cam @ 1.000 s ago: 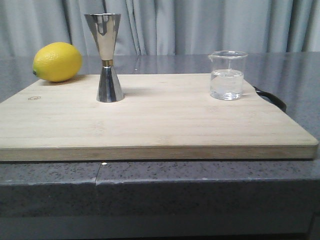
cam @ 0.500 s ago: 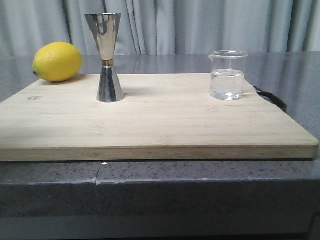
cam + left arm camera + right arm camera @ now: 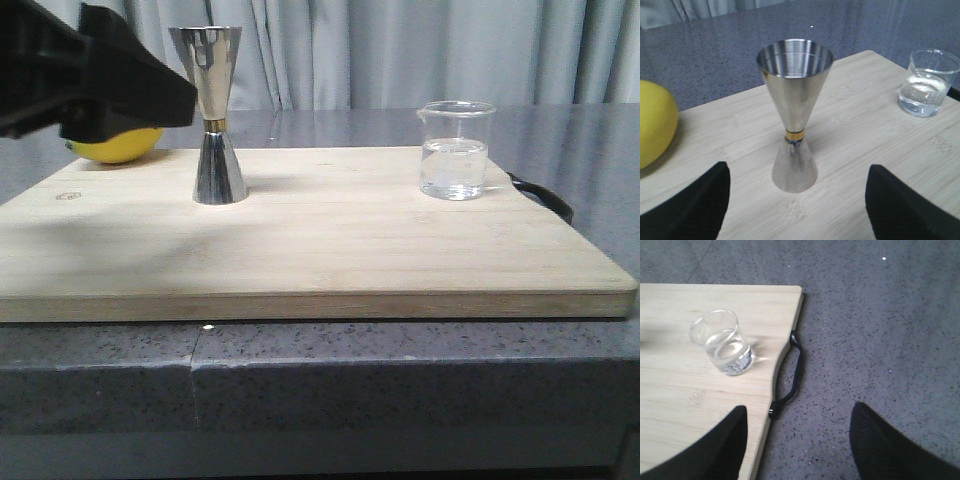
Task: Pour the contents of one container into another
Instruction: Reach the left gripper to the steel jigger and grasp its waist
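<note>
The steel hourglass jigger (image 3: 217, 120) with a gold band stands upright on the left part of the wooden board (image 3: 320, 250). The clear glass beaker (image 3: 455, 150) stands on the board's right side, holding clear liquid to about half its height. My left gripper (image 3: 165, 100) reaches in from the upper left, close to the jigger. In the left wrist view that gripper (image 3: 796, 202) is open, and the jigger (image 3: 795, 115) stands just ahead of the gap, untouched. My right gripper (image 3: 797, 445) is open over the board's right edge, with the beaker (image 3: 725, 342) ahead and to one side.
A yellow lemon (image 3: 115, 148) lies at the board's far left corner, partly hidden behind my left arm. A black handle (image 3: 790, 375) juts from the board's right end. The board lies on a grey speckled counter (image 3: 400, 380), with curtains behind.
My left gripper has come into the front view from the upper left and now covers most of the lemon. Jigger, beaker and lemon have not moved.
</note>
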